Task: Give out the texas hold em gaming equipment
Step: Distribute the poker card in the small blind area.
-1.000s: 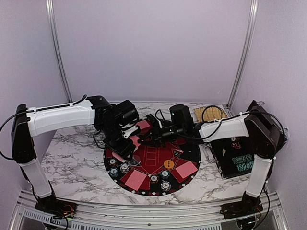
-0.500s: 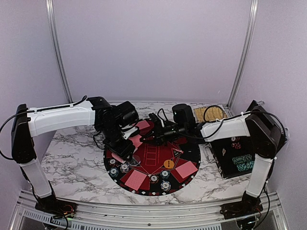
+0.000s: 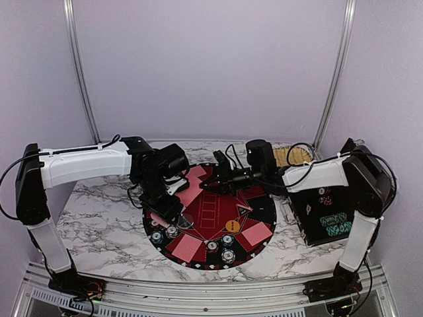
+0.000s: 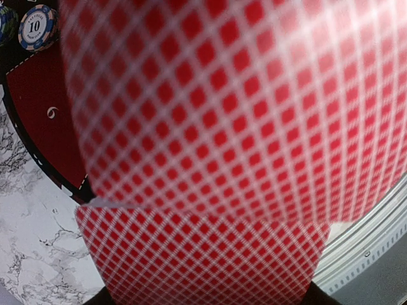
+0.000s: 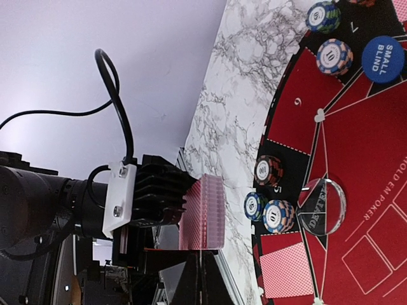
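Observation:
My left gripper [image 3: 170,206] is shut on a deck of pink-red-backed cards [image 5: 202,213], over the left edge of the round mat [image 3: 261,198]. In the left wrist view the deck [image 4: 210,260] fills the bottom and one bent card [image 4: 241,101] rises from it. My right gripper [image 3: 210,183] is shut on that card [image 3: 192,193]; the right wrist view shows the gripper [image 5: 202,257] pinching the card's thin edge. Chip stacks [image 5: 278,216] and a clear dealer button [image 5: 323,203] sit below the deck. A blue button [image 5: 383,58] and an orange button [image 3: 232,225] lie on the mat.
Dealt cards lie face down on the mat near the front [image 3: 187,247] and front right [image 3: 256,232]. More chip stacks [image 3: 228,256] ring the mat's near rim. A black case [image 3: 324,214] stands at the right. A gold mesh object [image 3: 291,156] lies at the back.
My right arm has drawn back to the right, away from the left gripper, and more of the pink card now shows between the two grippers. The left arm has barely moved.

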Tool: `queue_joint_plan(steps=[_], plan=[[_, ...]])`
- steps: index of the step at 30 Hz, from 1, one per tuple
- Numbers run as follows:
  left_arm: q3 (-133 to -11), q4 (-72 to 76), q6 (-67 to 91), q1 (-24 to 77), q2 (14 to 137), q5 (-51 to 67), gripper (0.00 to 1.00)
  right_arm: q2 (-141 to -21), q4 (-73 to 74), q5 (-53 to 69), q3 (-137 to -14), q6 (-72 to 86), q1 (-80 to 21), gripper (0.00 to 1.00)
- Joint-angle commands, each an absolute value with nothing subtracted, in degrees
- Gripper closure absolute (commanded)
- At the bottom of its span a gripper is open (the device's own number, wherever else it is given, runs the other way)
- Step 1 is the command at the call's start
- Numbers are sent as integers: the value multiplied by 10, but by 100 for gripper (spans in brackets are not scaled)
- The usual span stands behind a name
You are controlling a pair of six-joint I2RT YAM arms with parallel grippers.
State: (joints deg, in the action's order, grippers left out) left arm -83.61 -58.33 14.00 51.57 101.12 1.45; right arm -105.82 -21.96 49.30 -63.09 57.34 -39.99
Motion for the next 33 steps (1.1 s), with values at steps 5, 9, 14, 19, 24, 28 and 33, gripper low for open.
queue_joint_plan(steps=[5,9,14,19,24,28,33], plan=[[-812,-574,137,493,985,16,64,-1046,-239,505,-649,581,-357,100],[-809,-573,133,483,980,18,64,-1062,-241,504,-662,580,-339,100],[-806,-572,128,477,976,23,64,-1101,-210,482,-712,546,-315,100],[-803,-573,123,472,971,26,64,-1167,-167,445,-793,509,-294,100],[-807,-575,121,468,969,29,64,-1252,-149,428,-884,496,-276,100],[-812,-577,122,466,973,32,64,-1353,-112,416,-990,484,-269,100],[-817,-578,122,465,978,33,63,-1414,-92,407,-1063,486,-266,100]])
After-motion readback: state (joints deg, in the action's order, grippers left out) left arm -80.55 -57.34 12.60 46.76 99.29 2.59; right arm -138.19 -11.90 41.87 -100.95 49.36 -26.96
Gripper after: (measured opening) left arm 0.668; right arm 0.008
